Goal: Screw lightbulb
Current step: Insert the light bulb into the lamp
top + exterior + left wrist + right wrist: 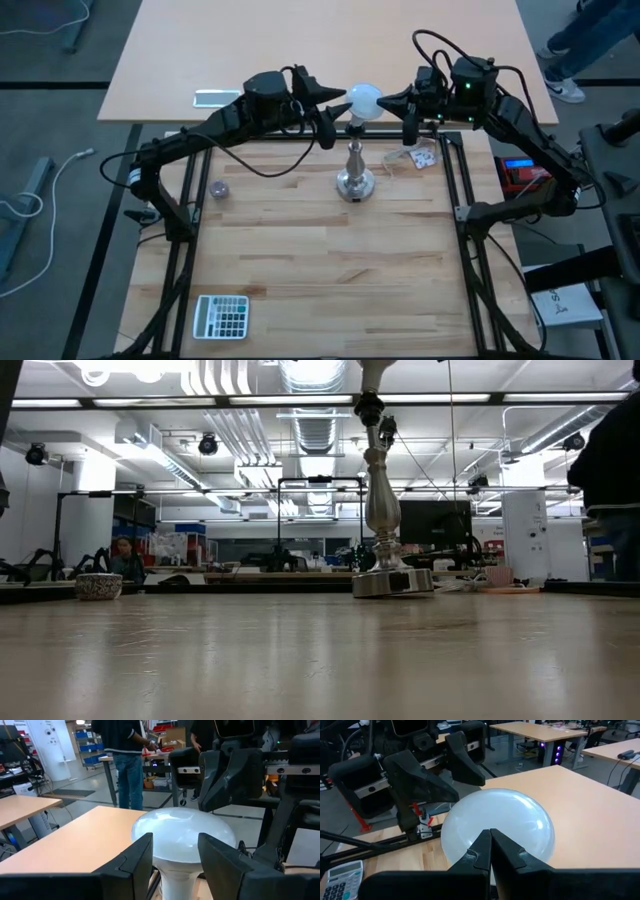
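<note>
Lightbulb: a smooth, frosted white globe (364, 99) sits on top of the silver stand, at the far middle of the butcher-block table, between the two grippers; its round dome narrows to a pale neck in the left wrist view (182, 840); in the right wrist view it shows a soft sheen (520, 825)

Stand: polished metal (355, 170), with a turned, slim stem rising from a round base; in the low view the stem (383, 500) gleams and stands upright on the wood

Left gripper: matte black, angular fingers spread apart (335, 105), just beside the globe on its left side; in its wrist view the two dark wedge-shaped fingers (135, 860) frame the bulb's neck with a gap on each side; whether they touch the glass cannot be told

Right gripper: black fingers pressed together (392, 102) into one blunt point, pinching nothing, tip just beside the globe's right side; contact cannot be told from above; its wrist view shows the two pads (485, 851) meeting in a thin seam before the bulb

Table: pale, striped wooden planks (300, 260), bounded by a black frame

Other objects: a flat white calculator (221, 316) with rows of keys near the front left corner; a small round speckled bowl (219, 188) at the left
</note>
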`<control>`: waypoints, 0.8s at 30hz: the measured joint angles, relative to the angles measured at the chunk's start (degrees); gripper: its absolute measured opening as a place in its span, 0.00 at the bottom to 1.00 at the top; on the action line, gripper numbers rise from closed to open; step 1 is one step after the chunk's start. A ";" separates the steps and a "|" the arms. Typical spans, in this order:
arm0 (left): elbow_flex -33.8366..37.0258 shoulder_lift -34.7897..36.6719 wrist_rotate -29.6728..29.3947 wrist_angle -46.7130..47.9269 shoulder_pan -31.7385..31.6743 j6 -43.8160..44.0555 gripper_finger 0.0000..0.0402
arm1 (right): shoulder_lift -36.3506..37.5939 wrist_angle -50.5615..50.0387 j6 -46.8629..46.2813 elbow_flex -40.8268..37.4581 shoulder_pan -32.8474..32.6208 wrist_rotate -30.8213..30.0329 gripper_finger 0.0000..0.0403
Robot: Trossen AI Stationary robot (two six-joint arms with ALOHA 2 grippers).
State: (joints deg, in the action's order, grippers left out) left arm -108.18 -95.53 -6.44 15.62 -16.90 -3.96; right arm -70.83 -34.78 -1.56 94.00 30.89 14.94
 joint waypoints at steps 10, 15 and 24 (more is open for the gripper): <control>-0.39 -0.02 0.00 -1.45 0.04 0.00 0.42 | -1.31 0.89 -0.39 0.09 0.00 0.04 0.00; -0.28 -0.81 0.12 -1.60 0.04 -0.05 0.42 | -1.66 1.06 -0.29 0.13 0.00 -0.05 0.00; -0.35 -2.23 0.37 -2.37 0.09 0.17 0.39 | -1.61 0.83 -0.35 0.13 0.07 -0.26 0.00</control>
State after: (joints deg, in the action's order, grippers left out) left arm -108.53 -97.76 -6.07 13.25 -16.82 -3.79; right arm -72.44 -33.95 -1.91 94.13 30.96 14.68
